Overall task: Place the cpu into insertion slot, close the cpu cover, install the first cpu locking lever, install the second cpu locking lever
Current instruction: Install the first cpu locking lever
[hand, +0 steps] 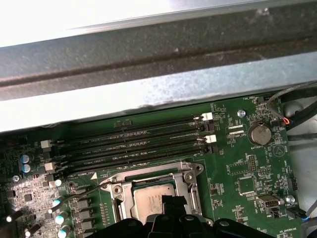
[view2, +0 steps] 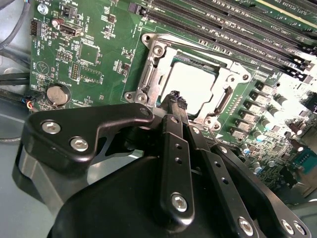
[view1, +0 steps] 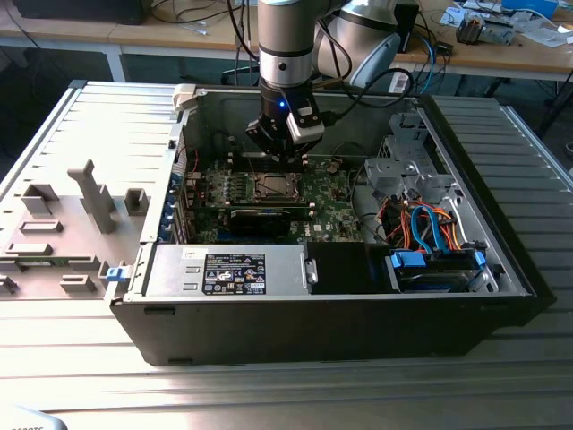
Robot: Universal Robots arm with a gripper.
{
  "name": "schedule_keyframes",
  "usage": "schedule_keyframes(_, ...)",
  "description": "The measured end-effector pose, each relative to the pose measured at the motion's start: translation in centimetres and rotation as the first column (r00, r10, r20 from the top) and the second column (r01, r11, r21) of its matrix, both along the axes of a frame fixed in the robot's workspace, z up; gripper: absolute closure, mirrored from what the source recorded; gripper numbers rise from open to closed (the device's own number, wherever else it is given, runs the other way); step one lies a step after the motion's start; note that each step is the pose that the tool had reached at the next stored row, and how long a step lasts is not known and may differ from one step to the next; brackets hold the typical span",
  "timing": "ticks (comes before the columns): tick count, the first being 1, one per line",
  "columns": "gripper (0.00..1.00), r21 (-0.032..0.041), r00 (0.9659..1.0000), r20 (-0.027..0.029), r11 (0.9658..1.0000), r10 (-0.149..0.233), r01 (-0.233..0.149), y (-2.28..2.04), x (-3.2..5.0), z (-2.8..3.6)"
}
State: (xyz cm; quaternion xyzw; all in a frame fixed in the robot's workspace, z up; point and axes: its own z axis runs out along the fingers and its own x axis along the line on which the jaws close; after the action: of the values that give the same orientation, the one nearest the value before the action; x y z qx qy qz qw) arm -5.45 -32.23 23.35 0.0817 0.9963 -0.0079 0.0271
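Pincer fingers seemingly clenched, black tips just above one square silver-topped cpu seated under one silver frame-shaped cover, beside four long memory slots.

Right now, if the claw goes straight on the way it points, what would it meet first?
Most likely the cpu, which sits in the slot with the cover down around it. The claw hangs just above its edge; depth is unclear.

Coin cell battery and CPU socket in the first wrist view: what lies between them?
Only green circuit board with small components lies between the coin cell battery and the cpu cover, in the first wrist view.
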Motion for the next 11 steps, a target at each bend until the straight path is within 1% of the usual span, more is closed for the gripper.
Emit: schedule_keyframes(11,0.89,0.0,1.0,0.0,1.0,0.009,-0.009,0.0,0.0,0.0)
